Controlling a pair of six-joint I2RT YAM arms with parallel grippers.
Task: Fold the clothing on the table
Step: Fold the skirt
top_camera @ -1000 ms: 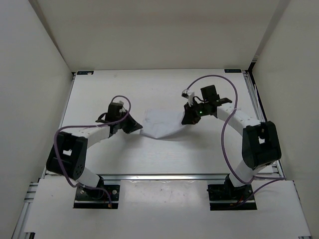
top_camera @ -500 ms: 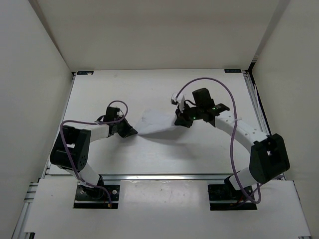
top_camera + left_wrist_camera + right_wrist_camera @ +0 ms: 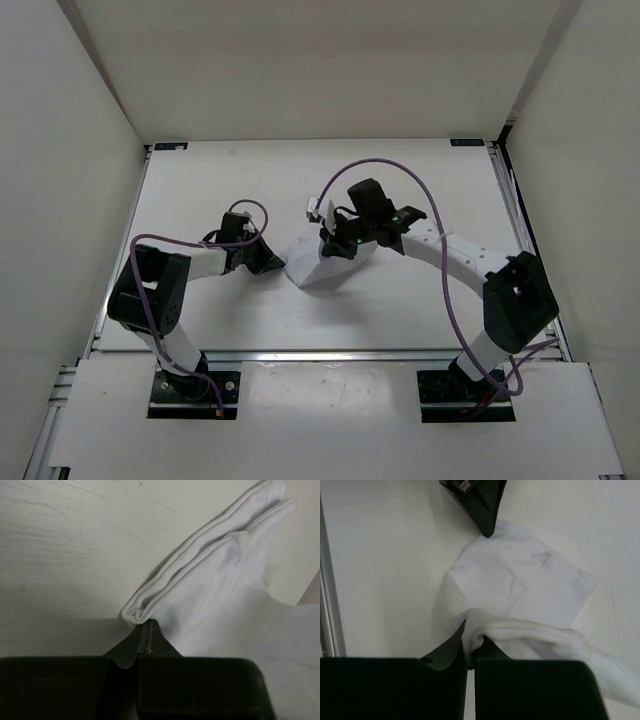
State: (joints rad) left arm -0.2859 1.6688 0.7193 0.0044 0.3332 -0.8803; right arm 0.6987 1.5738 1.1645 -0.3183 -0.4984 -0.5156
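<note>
The clothing (image 3: 322, 268) is a small white cloth, partly lifted off the table (image 3: 420, 180) and being folded over by my right gripper. My left gripper (image 3: 276, 266) is shut at the cloth's left corner. In the left wrist view its tips (image 3: 145, 624) meet on a rolled fold of the clothing (image 3: 220, 580). My right gripper (image 3: 336, 246) hangs over the cloth's right part, shut on a thick fold (image 3: 471, 642) that it holds lifted above the flat layer of clothing (image 3: 520, 580). The left gripper's dark fingertips (image 3: 485, 515) touch that layer's far corner.
An aluminium rail (image 3: 330, 355) runs along the table's near edge, and another rail (image 3: 329, 605) shows at the left of the right wrist view. White walls (image 3: 70, 150) close in the table. Purple cables (image 3: 385, 165) loop over both arms.
My right gripper has moved left toward the left gripper, carrying its edge of the cloth over the rest. The cloth has gone from stretched between the grippers to partly folded over. The left gripper has come down to the table.
</note>
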